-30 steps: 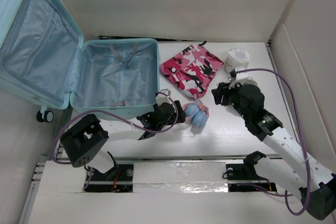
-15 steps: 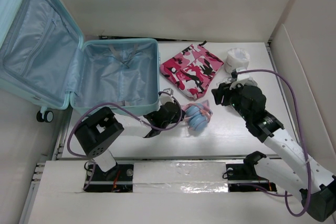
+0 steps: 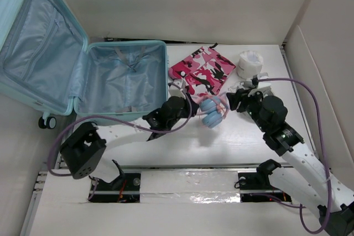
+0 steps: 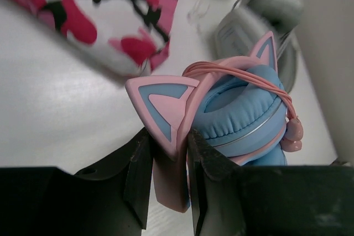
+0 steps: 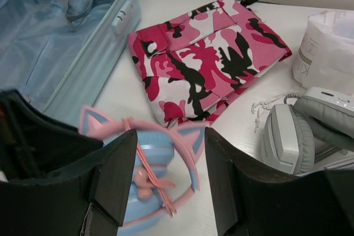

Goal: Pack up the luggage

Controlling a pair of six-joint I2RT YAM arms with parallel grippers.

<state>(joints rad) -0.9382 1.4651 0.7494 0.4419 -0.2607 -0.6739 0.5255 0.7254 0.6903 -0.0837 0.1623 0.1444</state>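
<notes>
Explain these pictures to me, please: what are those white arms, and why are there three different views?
These are two robot arms bolted at the near edge of the table, each ending in a two-finger gripper. The wide picture comes from a camera above and behind them. The other two come from a small camera on each wrist, which is why black fingers show at the bottom. On the table lie an open pale blue suitcase, a folded pink camouflage garment, a small white package and grey headphones. The left gripper is shut on the pink band of the cat-ear headphones. The right gripper is open near them, holding nothing.
</notes>
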